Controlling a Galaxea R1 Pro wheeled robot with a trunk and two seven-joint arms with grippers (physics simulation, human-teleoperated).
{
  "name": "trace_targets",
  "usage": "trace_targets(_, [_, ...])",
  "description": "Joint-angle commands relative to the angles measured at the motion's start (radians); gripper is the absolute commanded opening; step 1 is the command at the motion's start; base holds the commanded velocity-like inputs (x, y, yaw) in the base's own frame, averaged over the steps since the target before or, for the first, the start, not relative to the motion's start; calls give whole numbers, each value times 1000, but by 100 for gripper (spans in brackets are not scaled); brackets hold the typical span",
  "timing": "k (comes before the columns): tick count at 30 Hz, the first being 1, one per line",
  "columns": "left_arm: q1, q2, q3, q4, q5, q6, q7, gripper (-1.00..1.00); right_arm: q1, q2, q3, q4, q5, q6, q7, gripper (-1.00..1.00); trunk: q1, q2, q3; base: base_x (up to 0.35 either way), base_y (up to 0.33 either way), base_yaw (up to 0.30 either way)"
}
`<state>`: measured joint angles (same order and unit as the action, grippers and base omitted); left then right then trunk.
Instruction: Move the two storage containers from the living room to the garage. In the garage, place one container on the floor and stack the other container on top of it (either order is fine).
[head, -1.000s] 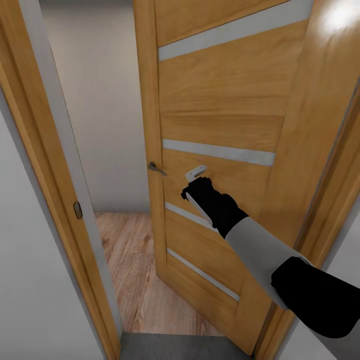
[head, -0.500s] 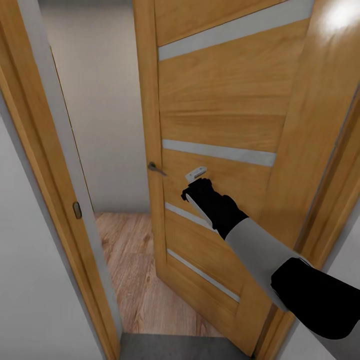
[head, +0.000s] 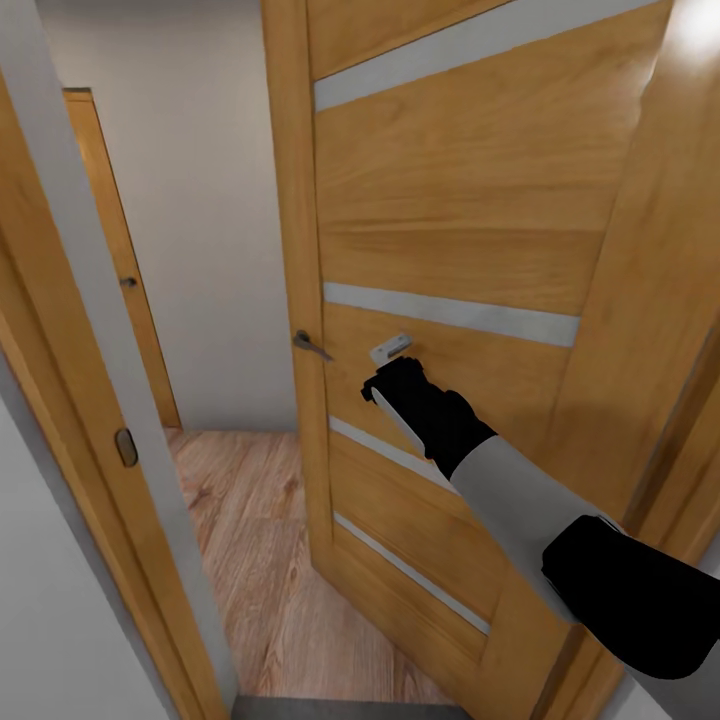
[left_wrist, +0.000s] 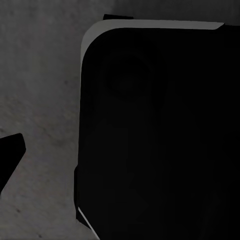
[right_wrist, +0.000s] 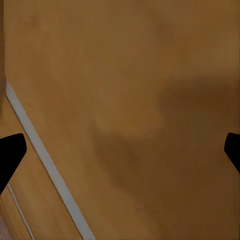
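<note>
R gripper (head: 392, 350) is pressed against the honey-wood door (head: 440, 200), just beside the lever handle (head: 311, 345), w/ arm extended, apparently to push the leaf wider for passage. R wrist view has both fingertips (right_wrist: 11, 152) at opposite frame edges, wide apart, nothing between them: jaws released. L wrist view looks down at dark concrete floor (left_wrist: 40, 100) and a black robot body part (left_wrist: 160, 135); one L fingertip shows at the edge, jaw state cannot be told. Beyond the gap: light wood plank floor (head: 250, 530), plain wall, a second door (head: 120, 260). Door frame (head: 90, 400) stands close at left. Containers not carried; probably still in the living room ahead.
</note>
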<state>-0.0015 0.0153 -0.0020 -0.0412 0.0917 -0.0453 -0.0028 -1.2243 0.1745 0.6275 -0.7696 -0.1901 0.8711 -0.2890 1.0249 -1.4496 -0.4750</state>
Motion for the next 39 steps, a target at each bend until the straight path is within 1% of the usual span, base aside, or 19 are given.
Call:
trace_targets(1, [0, 0, -1, 0, 10, -2, 0, 100, -1, 0, 3, 0, 6, 5, -12, 100, 0, 0, -1, 41, 0, 0])
trace_targets(12, [0, 0, 0, 0, 11, -2, 0, 100, -1, 0, 6, 0, 6, 3, -9, 100, 0, 0, -1, 4, 0, 0])
trace_targets(22, [0, -1, 0, 0, 11, -2, 0, 100, -1, 0, 8, -1, 6, -23, 30, 100, 0, 0, -1, 0, 0, 0])
trace_targets(29, [0, 0, 0, 0, 10, -2, 0, 100, -1, 0, 15, -7, 8, -45, 25, 100, 0, 0, -1, 0, 0, 0])
trace_targets(35, [0, -1, 0, 0, 11, -2, 0, 100, 0, 0, 25, -12, 8, -48, 23, 100, 0, 0, -1, 0, 0, 0])
trace_targets(39, [0, -1, -1, 0, 10, -2, 0, 100, 0, 0, 29, -14, 8, -49, 24, 100, 0, 0, -1, 138, 0, 0])
